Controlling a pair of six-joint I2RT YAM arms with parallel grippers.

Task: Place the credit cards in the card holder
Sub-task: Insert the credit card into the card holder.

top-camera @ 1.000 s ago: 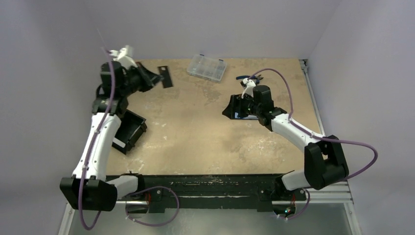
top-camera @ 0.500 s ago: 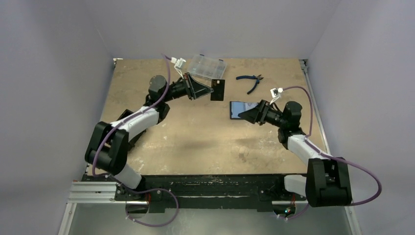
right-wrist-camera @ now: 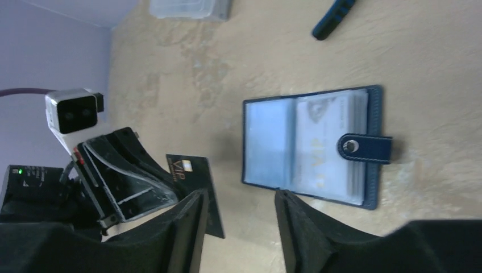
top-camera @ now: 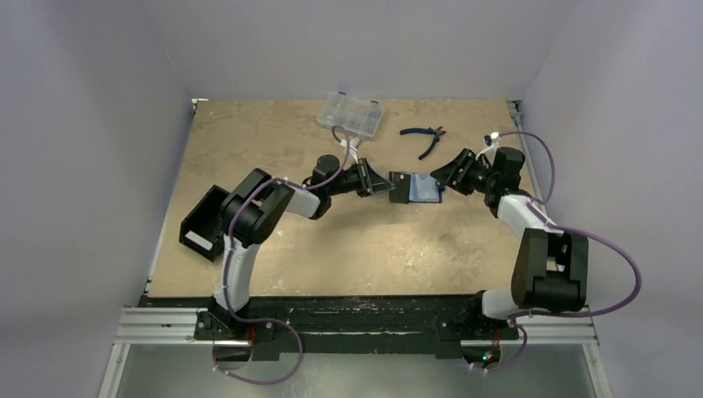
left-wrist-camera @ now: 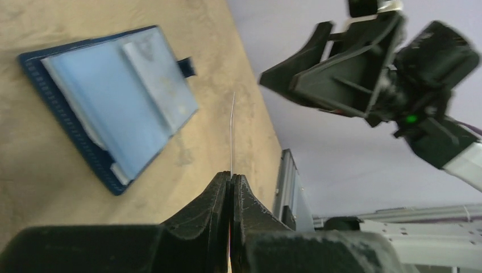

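Credit card [left-wrist-camera: 232,133] sits clamped edge-on in my left gripper [left-wrist-camera: 231,177], its long edge facing the open card holder [left-wrist-camera: 113,108] lying flat just beyond its tip, toward my right. My right gripper [right-wrist-camera: 239,199] hovers at the holder's far side, jaws apart and empty.

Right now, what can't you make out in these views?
- Card face: left wrist view, edge-on.
- Card holder contents: every view, cloudy sleeves; card count unclear.
- Pliers: right wrist view, cut off by top edge.
- Black box interior: top view, dark, too small.
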